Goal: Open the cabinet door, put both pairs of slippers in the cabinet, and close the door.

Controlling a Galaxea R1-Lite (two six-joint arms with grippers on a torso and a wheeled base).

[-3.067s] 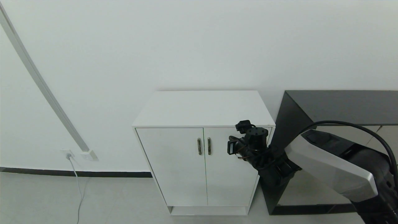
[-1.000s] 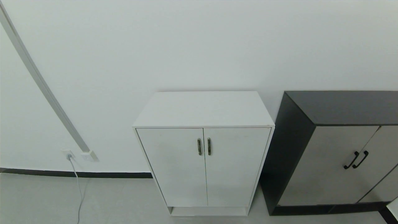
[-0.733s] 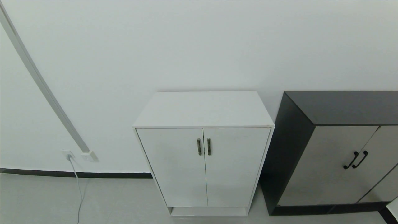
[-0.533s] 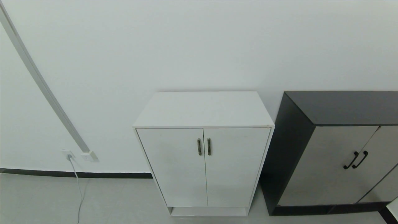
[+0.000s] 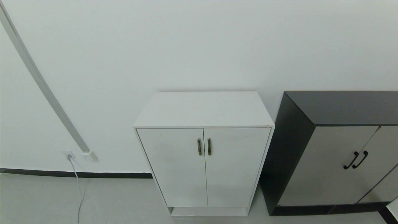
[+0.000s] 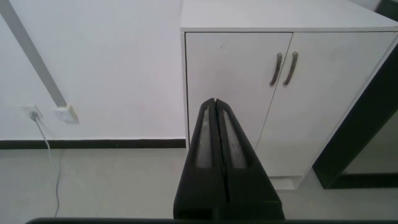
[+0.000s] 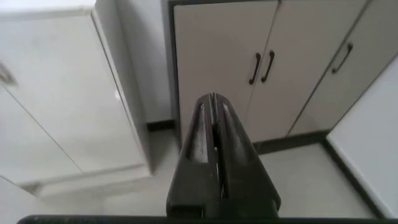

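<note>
A white two-door cabinet [image 5: 203,149] stands against the wall with both doors closed; two dark handles [image 5: 204,147] meet at the middle seam. In the left wrist view my left gripper [image 6: 215,102] is shut and empty, held back from the white cabinet [image 6: 273,93], facing its left door. My right gripper [image 7: 212,98] is shut and empty, pointing nearly level at the dark cabinet's left grey door.
A black cabinet [image 5: 329,146] with grey doors and black handles [image 5: 355,160] stands right beside the white one. A wall socket [image 5: 67,154] with a trailing cable and a slanted grey conduit [image 5: 40,81] are on the left wall. Bare floor [image 5: 93,202] lies in front.
About three seconds ago my right arm was raised in front of the white cabinet's right door; it has since drawn back out of the head view. Over the last second nothing moved.
</note>
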